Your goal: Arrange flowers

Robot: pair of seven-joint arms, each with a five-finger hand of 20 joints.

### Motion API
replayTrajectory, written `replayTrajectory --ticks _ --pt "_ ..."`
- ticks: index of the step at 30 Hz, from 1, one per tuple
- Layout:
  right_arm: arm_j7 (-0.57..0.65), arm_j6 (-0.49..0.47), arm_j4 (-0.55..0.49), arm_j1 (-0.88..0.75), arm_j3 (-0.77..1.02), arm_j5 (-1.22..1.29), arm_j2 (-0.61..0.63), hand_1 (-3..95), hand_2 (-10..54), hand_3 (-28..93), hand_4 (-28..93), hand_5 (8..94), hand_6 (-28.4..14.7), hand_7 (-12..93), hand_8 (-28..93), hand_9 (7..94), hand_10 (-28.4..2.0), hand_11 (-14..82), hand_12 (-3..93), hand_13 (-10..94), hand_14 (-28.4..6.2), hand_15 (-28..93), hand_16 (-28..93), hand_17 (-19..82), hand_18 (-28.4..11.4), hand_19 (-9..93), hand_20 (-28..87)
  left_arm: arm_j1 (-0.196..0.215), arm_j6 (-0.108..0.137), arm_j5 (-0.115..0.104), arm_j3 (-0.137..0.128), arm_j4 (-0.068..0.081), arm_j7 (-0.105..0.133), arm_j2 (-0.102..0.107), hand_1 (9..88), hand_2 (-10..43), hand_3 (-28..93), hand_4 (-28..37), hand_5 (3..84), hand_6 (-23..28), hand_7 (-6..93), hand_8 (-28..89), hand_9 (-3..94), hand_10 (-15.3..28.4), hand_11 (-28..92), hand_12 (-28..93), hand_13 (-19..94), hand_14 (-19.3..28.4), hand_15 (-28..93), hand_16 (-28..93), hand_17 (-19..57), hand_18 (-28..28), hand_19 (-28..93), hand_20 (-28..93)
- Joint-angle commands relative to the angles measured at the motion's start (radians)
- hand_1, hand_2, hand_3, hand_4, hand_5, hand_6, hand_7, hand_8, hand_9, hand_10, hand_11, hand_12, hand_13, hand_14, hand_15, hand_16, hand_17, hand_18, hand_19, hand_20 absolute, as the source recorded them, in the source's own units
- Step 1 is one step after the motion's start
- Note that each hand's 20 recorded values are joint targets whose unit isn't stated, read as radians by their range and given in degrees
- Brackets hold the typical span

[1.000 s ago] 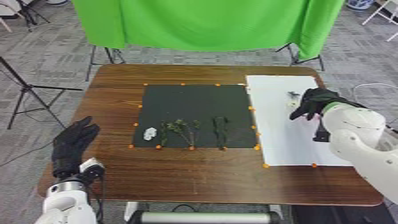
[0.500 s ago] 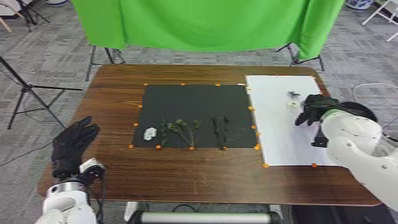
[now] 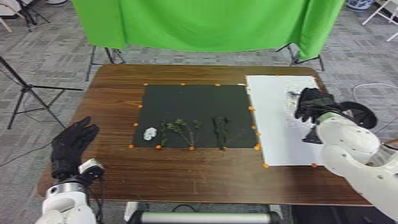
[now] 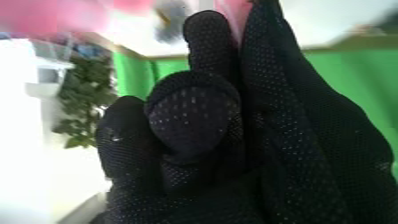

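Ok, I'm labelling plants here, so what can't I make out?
Head view: part of the white sheet, covered by the black-gloved right hand.
Head view: identity of the small white item and species of the thin green sprigs; too small.
Right wrist view: pale pink shapes; blurred, cut by the edge.

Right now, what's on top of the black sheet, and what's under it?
On the black sheet, toward its near edge, lie a white piece, leafy green stems and a dark narrow bundle. Whatever is beneath is covered; around it is brown table.
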Motion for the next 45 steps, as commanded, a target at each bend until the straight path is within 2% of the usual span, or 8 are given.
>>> replayTrajectory --ticks 1,8,13,20,33,36,38,45 --pt "-0.101 0.092 -0.105 0.302 -0.138 -0.013 -0.02 61.3 -9.5 62 -20 80.3 -1.4 21 6 90.4 -10.7 7.5 35.1 91 -3.6 53 35 63 -12.3 92 42 0.006 0.007 -0.004 -0.017 -0.002 0.002 0.01 32.5 8.1 68 -27.6 56.1 2.3 17.1 -9 54.3 15.3 25 10 45 16.2 23 -4 21.9 12.8 12 27" --pt "-0.273 0.108 -0.03 0.703 -0.543 0.011 -0.201 61.2 -9.5 62 -20 80.4 -0.5 22 6 90.8 -10.8 6.6 36.5 90 -3.1 55 35 63 -12.4 93 43 0.0 0.011 -0.005 -0.007 0.0 0.005 0.012 32.5 8.1 68 -27.5 56.1 2.2 17.2 -9 54.2 15.3 25 10 44 16.1 23 -4 21.8 12.9 12 27" --pt "-0.395 0.094 0.097 0.828 -0.708 0.004 -0.373 61.1 -9.5 63 -21 80.0 -0.1 23 5 90.8 -10.8 6.1 36.7 90 -2.9 56 36 62 -12.2 93 44 -0.013 0.006 -0.002 0.01 0.006 0.005 0.016 32.5 8.1 68 -27.6 56.1 2.2 17.3 -9 54.2 15.3 25 11 44 16.2 23 -4 21.7 12.9 12 27" --pt "-0.462 0.023 0.23 0.837 -0.767 -0.016 -0.527 60.6 -9.5 63 -22 79.5 1.0 24 4 90.4 -10.4 5.6 36.4 90 -2.7 57 35 62 -12.3 93 45 -0.016 -0.003 -0.003 0.006 0.006 -0.004 0.017 32.4 8.1 68 -27.5 56.0 2.1 17.3 -9 54.2 15.3 25 10 44 16.1 23 -4 21.6 12.8 12 27" --pt "-0.46 -0.058 0.354 0.748 -0.784 -0.069 -0.635 60.3 -9.5 63 -23 78.7 1.4 26 3 90.3 -10.4 5.6 36.2 89 -2.8 58 35 62 -12.5 93 47 -0.05 -0.03 0.0 0.031 0.031 -0.008 -0.002 31.0 9.0 68 -28.2 56.1 1.9 17.5 -9 54.2 15.3 25 10 44 16.1 23 -4 21.5 12.9 12 26" --pt "-0.451 -0.059 0.383 0.732 -0.782 -0.084 -0.659 60.1 -9.5 63 -23 78.6 1.6 26 3 90.2 -10.3 5.6 36.1 89 -2.8 59 35 62 -12.5 93 48 -0.063 -0.023 -0.004 0.041 0.041 0.026 -0.002 29.3 13.7 67 -28.2 56.4 1.7 17.5 -9 54.4 15.3 25 10 45 16.0 23 -4 21.5 12.9 11 26" --pt "-0.447 -0.052 0.405 0.725 -0.786 -0.098 -0.678 60.0 -9.5 63 -23 78.4 1.7 26 3 90.2 -9.9 5.6 36.0 89 -2.8 59 35 62 -12.7 93 48 -0.071 0.001 -0.006 0.051 0.045 0.062 -0.002 29.0 17.1 67 -28.2 56.9 1.6 17.7 -9 54.8 15.3 25 10 45 16.0 23 -4 21.9 12.8 11 26" --pt "-0.416 -0.029 0.448 0.713 -0.795 -0.112 -0.71 59.5 -9.5 63 -23 78.1 2.2 27 3 90.1 -9.5 5.5 35.9 89 -2.9 60 34 62 -12.8 93 50 -0.091 0.04 0.0 0.064 0.053 0.097 0.0 44.3 17.8 67 -26.3 51.9 3.2 18.3 -7 49.0 13.7 24 9 46 13.7 21 -5 25.2 11.1 8 27"
